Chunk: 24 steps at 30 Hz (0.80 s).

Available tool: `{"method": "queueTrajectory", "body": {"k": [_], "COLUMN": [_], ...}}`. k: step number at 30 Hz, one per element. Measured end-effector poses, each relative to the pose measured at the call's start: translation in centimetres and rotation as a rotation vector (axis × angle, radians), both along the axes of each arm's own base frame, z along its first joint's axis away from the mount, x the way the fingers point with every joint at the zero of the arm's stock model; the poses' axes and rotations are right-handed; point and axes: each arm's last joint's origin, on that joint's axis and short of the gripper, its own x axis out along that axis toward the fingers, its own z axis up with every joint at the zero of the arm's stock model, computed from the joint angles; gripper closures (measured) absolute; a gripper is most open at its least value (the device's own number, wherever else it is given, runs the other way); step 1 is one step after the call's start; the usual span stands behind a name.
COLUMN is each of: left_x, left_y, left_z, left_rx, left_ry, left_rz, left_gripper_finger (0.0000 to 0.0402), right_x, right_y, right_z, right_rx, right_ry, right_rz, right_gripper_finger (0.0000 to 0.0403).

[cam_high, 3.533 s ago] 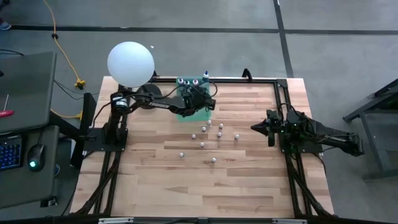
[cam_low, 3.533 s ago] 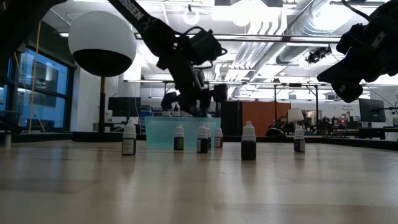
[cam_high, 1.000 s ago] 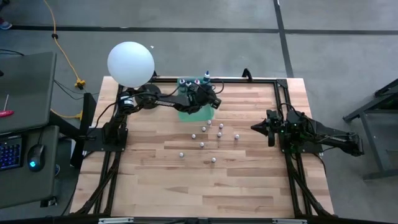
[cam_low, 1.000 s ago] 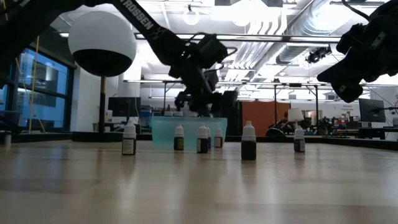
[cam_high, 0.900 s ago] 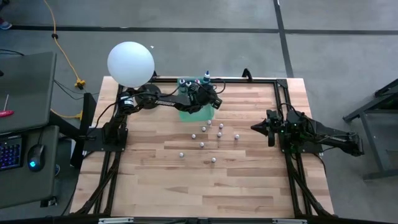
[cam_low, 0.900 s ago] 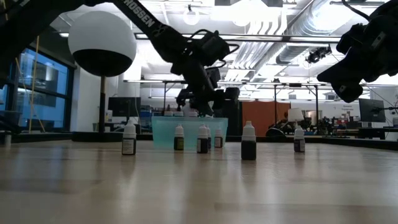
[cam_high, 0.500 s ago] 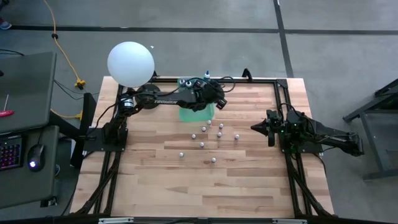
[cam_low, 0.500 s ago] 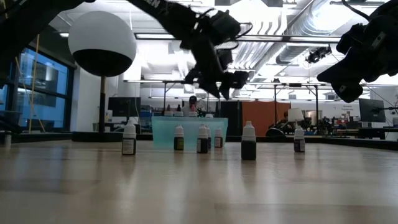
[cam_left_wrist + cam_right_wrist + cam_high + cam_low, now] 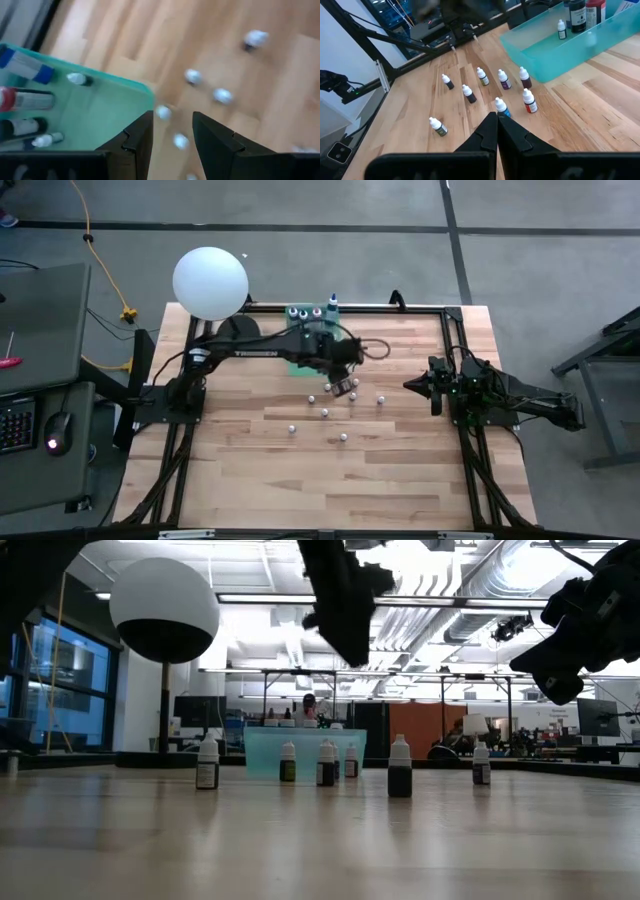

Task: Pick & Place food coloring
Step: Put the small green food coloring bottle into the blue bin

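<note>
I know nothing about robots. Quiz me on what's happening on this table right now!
1. True or false: the left gripper is holding a bottle.
2. The right gripper is: A) open, B) shut, C) gripping a lamp.
3. Fill in: the loose food coloring bottles stand on the wooden ___, beside the green tray.

Key: 1. False; its fingers are open and empty. 2. B. 3. table.
</note>
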Motion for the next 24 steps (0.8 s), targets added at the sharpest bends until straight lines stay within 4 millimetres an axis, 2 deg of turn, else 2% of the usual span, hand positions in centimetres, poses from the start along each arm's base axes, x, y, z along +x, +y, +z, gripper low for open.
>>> {"method": "queueTrajectory", "body": {"k": [6,11,15,18,21,24], "left_x": [-2.5,-5.7,-9.6,-13.5,-17.5,-20.7], "left_y": [-2.7,-3.3,-3.2,-3.3,-3.5,-3.8], "left_z": [3.7,7.5,10.5,12.1,12.8,12.5], "left_rx": [-0.027,-0.037,-0.056,-0.081,-0.104,-0.155], "left_ry": [-0.039,-0.088,-0.137,-0.2,-0.291,-0.42], "left_rz": [-0.072,-0.112,-0.136,-0.159,-0.182,-0.206], "left_gripper_finger": [0.0268,0.0268,0.0268,0.0268,0.0268,0.0268], "right_x": [0.0,0.0,0.0,0.0,0.0,0.0], "right_y": [0.0,0.0,0.0,0.0,0.0,0.0], "right_z": [0.0,0.0,0.0,0.0,0.0,0.0], "right_rx": [-0.001,-0.001,-0.001,0.001,0.001,0.002], "right_ry": [-0.001,-0.001,-0.001,0.003,0.006,0.006], "right_rz": [0.0,0.0,0.0,0.0,0.0,0.0], "right_gripper_finger": [0.0402,0.0402,0.0402,0.0402,0.0402,0.0402]}}
